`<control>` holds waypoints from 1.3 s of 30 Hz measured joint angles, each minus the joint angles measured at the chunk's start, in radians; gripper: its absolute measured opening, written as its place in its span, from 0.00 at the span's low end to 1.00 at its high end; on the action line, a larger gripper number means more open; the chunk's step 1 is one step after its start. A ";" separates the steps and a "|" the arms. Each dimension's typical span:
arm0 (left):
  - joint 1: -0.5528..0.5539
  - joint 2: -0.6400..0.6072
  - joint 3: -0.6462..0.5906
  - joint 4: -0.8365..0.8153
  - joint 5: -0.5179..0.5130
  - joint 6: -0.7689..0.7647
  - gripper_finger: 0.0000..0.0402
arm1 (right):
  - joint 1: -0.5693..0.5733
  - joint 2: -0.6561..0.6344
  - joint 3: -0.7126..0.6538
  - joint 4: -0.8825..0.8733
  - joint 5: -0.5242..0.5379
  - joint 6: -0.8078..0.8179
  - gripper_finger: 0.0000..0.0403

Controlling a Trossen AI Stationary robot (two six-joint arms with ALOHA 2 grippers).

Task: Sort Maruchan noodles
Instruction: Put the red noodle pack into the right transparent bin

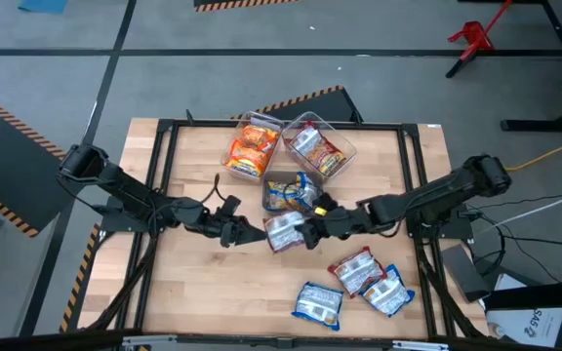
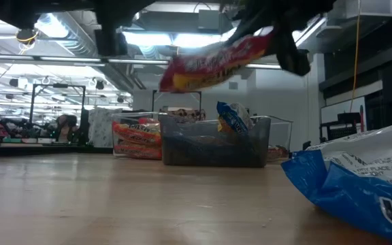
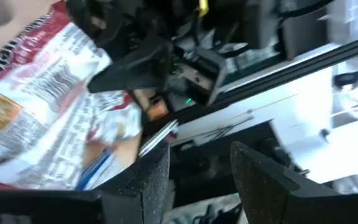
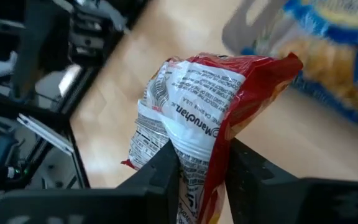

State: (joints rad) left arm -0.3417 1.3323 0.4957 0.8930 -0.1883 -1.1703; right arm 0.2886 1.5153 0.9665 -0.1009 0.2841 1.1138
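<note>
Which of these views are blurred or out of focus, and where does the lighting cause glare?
Low view: the red-and-white packet held overhead is smeared, the blue-and-white packet close by is soft, and ceiling lights glare behind. Left wrist view: partly blurred. Right wrist view: packet print is legible, the background bin defocused. High view: evenly lit, fairly sharp.

Glossy crinkled plastic packet (image 4: 197,106); matt wooden table (image 1: 203,283).

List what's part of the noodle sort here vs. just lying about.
In the job:
- red-and-white packet, pinched in the right end effector
- left end effector, open beside it
- loose packets on the table
- three bins holding sorted packets

Lying about:
- red stand on the floor
- yellow cable
</note>
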 joint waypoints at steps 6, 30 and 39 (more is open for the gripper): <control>0.021 0.000 0.000 0.032 -0.026 0.037 0.41 | -0.001 -0.096 0.001 -0.047 0.061 -0.022 0.20; 0.204 0.001 0.000 0.138 0.080 0.185 0.41 | -0.001 -0.325 0.000 -0.074 0.224 -0.122 0.15; 0.249 0.001 0.012 0.089 -0.034 0.196 0.41 | -0.001 -0.381 0.000 -0.049 0.267 -0.159 0.15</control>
State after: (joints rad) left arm -0.0924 1.3331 0.5079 0.9816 -0.2222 -0.9747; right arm 0.2874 1.1347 0.9668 -0.1499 0.5514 0.9551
